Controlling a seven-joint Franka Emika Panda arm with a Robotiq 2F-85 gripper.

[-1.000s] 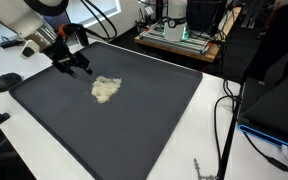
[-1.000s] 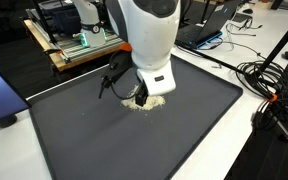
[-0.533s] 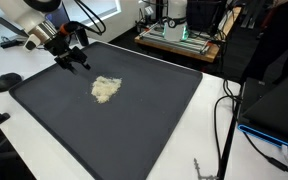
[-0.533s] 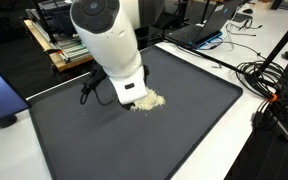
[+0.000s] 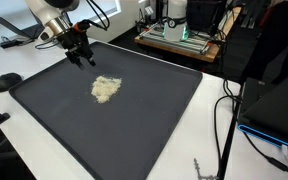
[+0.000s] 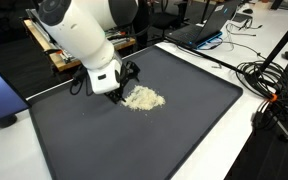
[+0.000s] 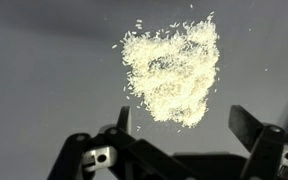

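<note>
Your pincer (image 5: pixel 84 57) is hanging with its jaws spread wide and empty, just beyond and left of the rice (image 5: pixel 106 89), clear of it, so no grain is being disturbed. The rice is lying as a loose heap on the flat mat (image 5: pixel 134 125), near its middle, with strays scattering around. You are reaching the arm in from the far left, elbow bending, fingers pointing down beside the heap.
</note>
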